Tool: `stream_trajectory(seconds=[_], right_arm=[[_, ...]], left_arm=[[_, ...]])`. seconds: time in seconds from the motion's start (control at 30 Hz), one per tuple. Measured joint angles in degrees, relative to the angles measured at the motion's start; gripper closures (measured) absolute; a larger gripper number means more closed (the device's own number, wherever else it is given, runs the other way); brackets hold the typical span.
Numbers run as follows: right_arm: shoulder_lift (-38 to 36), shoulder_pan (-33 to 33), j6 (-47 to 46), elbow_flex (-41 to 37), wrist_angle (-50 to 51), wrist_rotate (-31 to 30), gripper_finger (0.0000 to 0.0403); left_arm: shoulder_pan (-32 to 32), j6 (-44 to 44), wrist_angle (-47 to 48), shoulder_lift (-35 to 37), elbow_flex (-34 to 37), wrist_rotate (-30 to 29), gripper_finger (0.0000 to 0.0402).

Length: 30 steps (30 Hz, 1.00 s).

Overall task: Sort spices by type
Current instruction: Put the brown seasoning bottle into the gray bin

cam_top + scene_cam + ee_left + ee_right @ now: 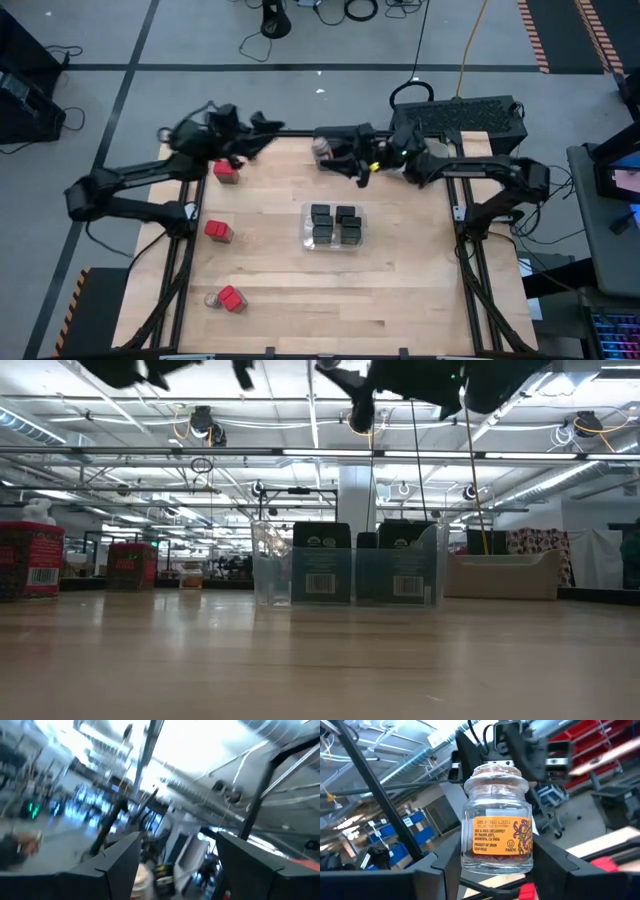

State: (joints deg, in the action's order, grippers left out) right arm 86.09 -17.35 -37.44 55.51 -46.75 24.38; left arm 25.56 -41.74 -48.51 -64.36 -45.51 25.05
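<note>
Your right pincer [492,870] is clamped on a cork-topped jar [496,822], held aloft above the surface's far edge [300,141]. Your left pincer [262,124] hovers close by with fingers apart, holding nothing. The glass could slip if the arms bump (they crowd that far edge). Black boxes [335,225] sit in the clear tray [305,225]; red boxes [218,231] lie scattered left. Open room lies near you.

A cork-lidded glass spice jar [498,820] with an orange label hangs upright, lifted. Four black boxes [335,224] sit mid-desk in a clear bin; three red-topped boxes [226,171] lie leftward.
</note>
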Motion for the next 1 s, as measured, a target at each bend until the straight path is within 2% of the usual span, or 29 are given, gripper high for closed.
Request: stream_trajectory(seconds=[0.17,0.3,0.4,1.0], right_arm=[[1.94,2.97,-0.81,0.74,-1.48,-0.67,0.0233],[1.73,4.33,0.86,0.92,-1.35,-5.27,0.0232],[1.66,4.38,0.99,0.94,-0.83,-7.67,0.0232],[1.61,4.34,2.19,0.98,3.7,-9.79,0.0232]], left_arm=[[-2.27,2.05,-0.13,-6.18,-1.73,0.44,0.0139],[-3.07,2.09,-0.32,-8.42,-1.87,0.6,0.0139],[-3.38,2.22,-0.59,-8.89,-1.87,1.02,0.0139],[-5.33,8.99,7.33,-9.18,-1.93,-1.76,0.0139]])
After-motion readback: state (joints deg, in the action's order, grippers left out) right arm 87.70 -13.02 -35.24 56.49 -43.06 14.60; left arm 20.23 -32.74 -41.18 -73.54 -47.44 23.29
